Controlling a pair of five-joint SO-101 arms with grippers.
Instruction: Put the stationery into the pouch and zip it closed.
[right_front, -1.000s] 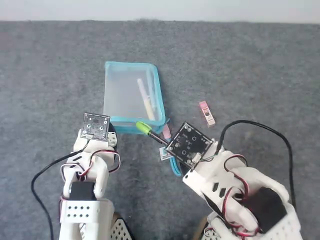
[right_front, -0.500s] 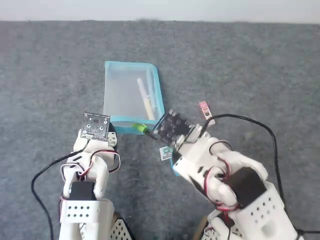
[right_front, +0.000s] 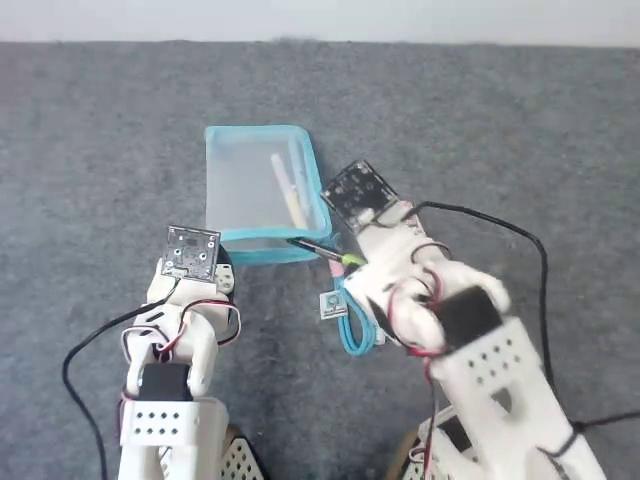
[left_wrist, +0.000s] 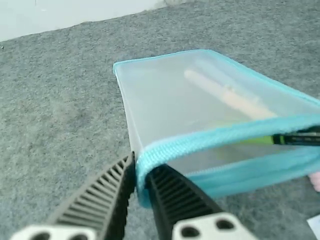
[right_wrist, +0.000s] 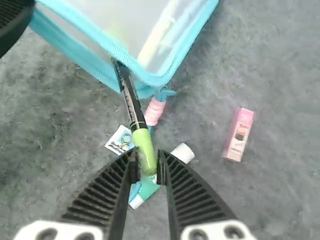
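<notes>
Between the fingers of the right gripper (right_wrist: 146, 156): a green-capped pen (right_wrist: 137, 134) is being pinched at its cap, with both fingers pressing in on it.
Ahead of that gripper: the pen's dark barrel is pointing straight away from the fingertips, and its far green end is inside the pouch (right_wrist: 135, 25), past the teal zip edge. It is well inside, showing through the clear wall.
Pouch: translucent with teal edging, it is lying on the grey carpet (right_front: 500, 120) just beyond both grippers, with its open side held up and facing them.
Left gripper (left_wrist: 140, 172): it is clamping the teal zip edge at the pouch's nearest corner, its fingers squeezing together with the edge caught between them.
Beyond the left fingertips: a pale pen (left_wrist: 230, 95) is lying inside the pouch, showing through the clear wall.
Just past the right fingertips: a pink charm (right_wrist: 156, 111) is hanging at the zip's end, close beside the pen barrel.
Beside the pen cap: a small tag (right_wrist: 120, 141) is lying on the carpet.
Under the right fingers: a white-capped teal stick (right_wrist: 182, 152) is lying on the carpet.
Off to one side of the right gripper: a pink box (right_wrist: 238, 134) is lying apart from the rest.
Beneath the right arm: a teal strap (right_front: 355, 330) is looping across the carpet.
</notes>
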